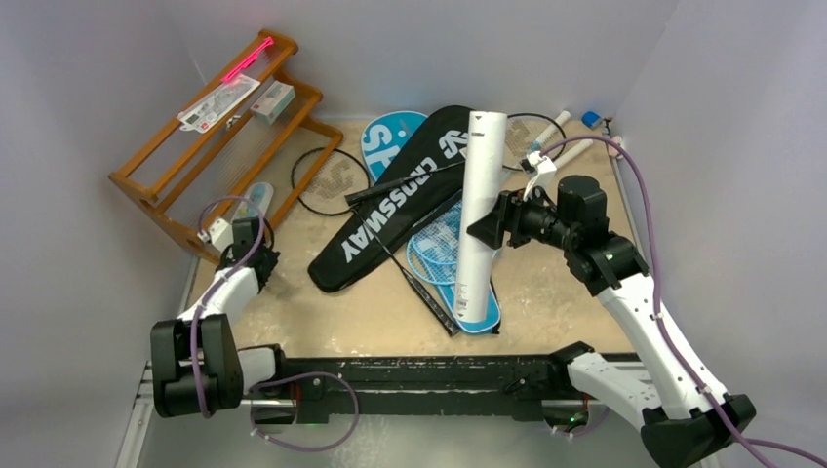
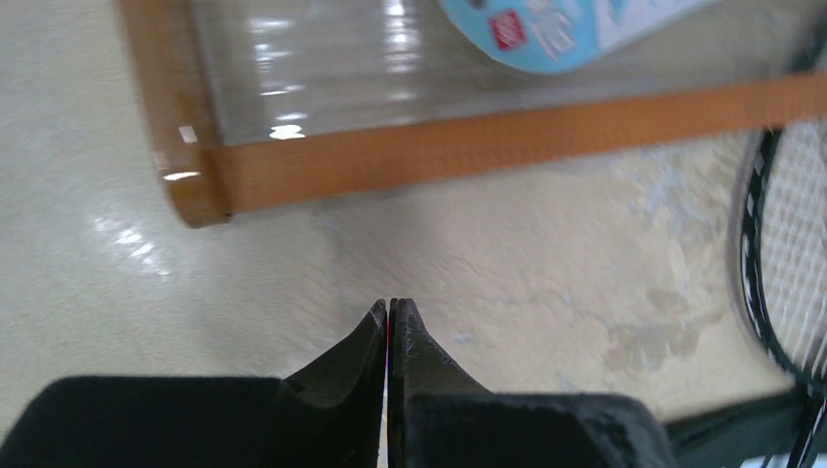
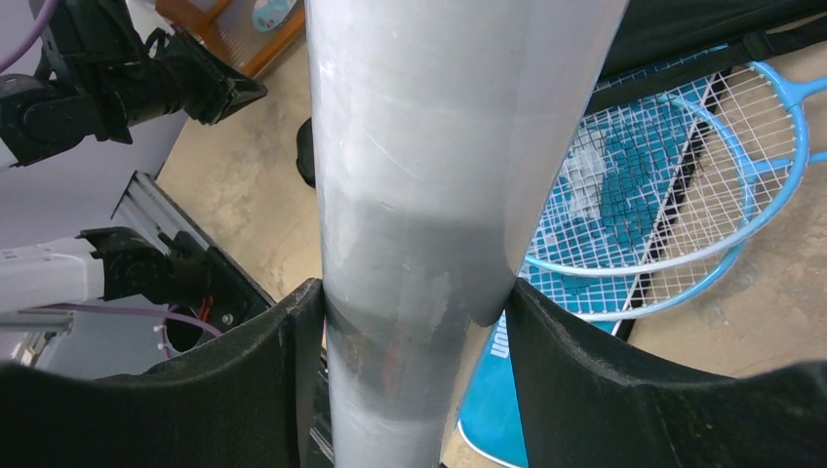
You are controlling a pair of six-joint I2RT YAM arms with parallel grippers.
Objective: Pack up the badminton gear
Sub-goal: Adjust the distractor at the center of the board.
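Observation:
My right gripper (image 1: 485, 229) (image 3: 414, 292) is shut on the long white tube (image 1: 478, 214) (image 3: 439, 146), one finger on each side, and holds it above the pile. Under it lie the light-blue rackets (image 1: 439, 249) (image 3: 663, 195), a blue cover (image 3: 497, 390) and the black "CROSSWAY" cover (image 1: 390, 210). Another blue cover (image 1: 385, 136) sticks out behind the black one. A black racket (image 1: 327, 180) (image 2: 790, 253) lies to the left. My left gripper (image 1: 265, 261) (image 2: 390, 304) is shut and empty, low over the table near the rack's corner. No shuttlecocks are in view.
The wooden rack (image 1: 195, 146) (image 2: 488, 146) stands at the back left, carrying packaged items (image 1: 219, 102) and a pink stick (image 1: 244, 60). A blue-and-white package (image 1: 258, 195) (image 2: 556, 29) lies on its lower shelf. White racket handles (image 1: 571, 146) lie at the back right. Walls enclose the table.

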